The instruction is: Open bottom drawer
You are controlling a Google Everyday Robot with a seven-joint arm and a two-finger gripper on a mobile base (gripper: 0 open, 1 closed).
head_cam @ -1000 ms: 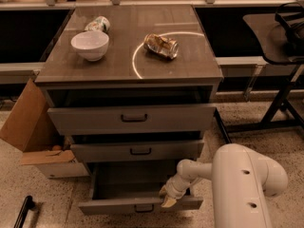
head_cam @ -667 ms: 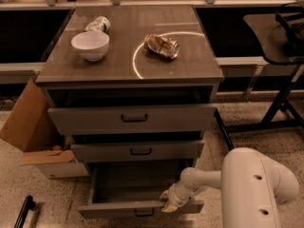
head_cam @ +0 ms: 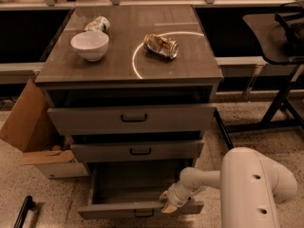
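The bottom drawer (head_cam: 118,208) of the grey-brown cabinet stands pulled out, its inside showing bare, its slim front panel near the lower edge of the view with a small dark handle (head_cam: 144,215) at centre. My gripper (head_cam: 167,202) sits on the top edge of that front panel, right of the handle, on the end of my white arm (head_cam: 256,184) that reaches in from the lower right. The middle drawer (head_cam: 137,150) and top drawer (head_cam: 133,118) above it are slightly ajar.
On the cabinet top are a white bowl (head_cam: 90,45), a tipped can (head_cam: 98,24) behind it and a crushed can (head_cam: 161,45). A cardboard box (head_cam: 33,137) stands at the left. A dark table with metal legs (head_cam: 280,99) is at the right.
The bottom drawer has come out further toward the camera, and my gripper moved with its front panel, forward.
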